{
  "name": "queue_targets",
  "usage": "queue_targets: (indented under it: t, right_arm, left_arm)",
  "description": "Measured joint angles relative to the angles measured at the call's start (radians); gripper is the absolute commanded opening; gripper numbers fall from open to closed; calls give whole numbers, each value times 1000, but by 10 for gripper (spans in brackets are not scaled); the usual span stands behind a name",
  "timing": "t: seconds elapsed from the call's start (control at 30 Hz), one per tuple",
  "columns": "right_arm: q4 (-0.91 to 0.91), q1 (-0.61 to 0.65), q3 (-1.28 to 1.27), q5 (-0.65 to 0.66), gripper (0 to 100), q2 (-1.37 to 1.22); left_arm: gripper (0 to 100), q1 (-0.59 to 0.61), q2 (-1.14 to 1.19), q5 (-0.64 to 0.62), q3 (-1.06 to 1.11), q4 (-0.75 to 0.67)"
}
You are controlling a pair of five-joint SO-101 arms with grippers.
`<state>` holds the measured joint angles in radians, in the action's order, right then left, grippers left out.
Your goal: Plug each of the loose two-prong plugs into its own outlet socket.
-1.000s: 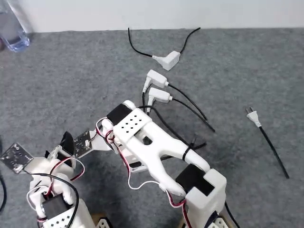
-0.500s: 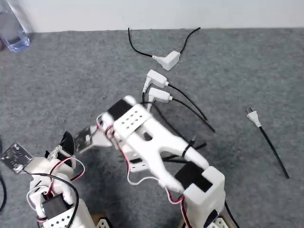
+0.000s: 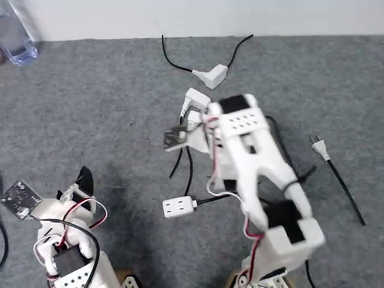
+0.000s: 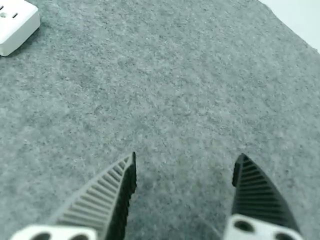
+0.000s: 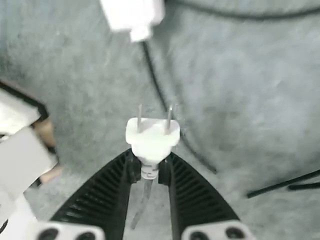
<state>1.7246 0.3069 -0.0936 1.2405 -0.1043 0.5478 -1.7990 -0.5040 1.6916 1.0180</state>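
Swinging rightward, right end effector pinching white plug, left end effector spread wide

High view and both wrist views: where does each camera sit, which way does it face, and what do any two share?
High view: fixed above the table, looking down on the grey mat, the left arm, the right arm and the outlet socket.
Left wrist view: on the left arm, looking past its open left claw at the mat.
Right wrist view: on the right arm, looking past the right claw, shut on a two-prong plug.
Shared: the outlet socket also shows in the left wrist view.
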Motion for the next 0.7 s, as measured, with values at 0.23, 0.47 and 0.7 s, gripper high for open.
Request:
queue_targets:
  t: [0.23, 0.47, 0.7]
  right_arm:
    - [-249, -55, -437, 78, 8, 204]
    - [-394, -54, -592, 84, 10, 245]
    - [-396, -54, -680, 84, 237, 245]
  left_arm:
    - [297, -3, 0, 0, 0, 0]
    - [297, -3, 0, 0, 0, 0]
    - [297, -3, 0, 0, 0, 0]
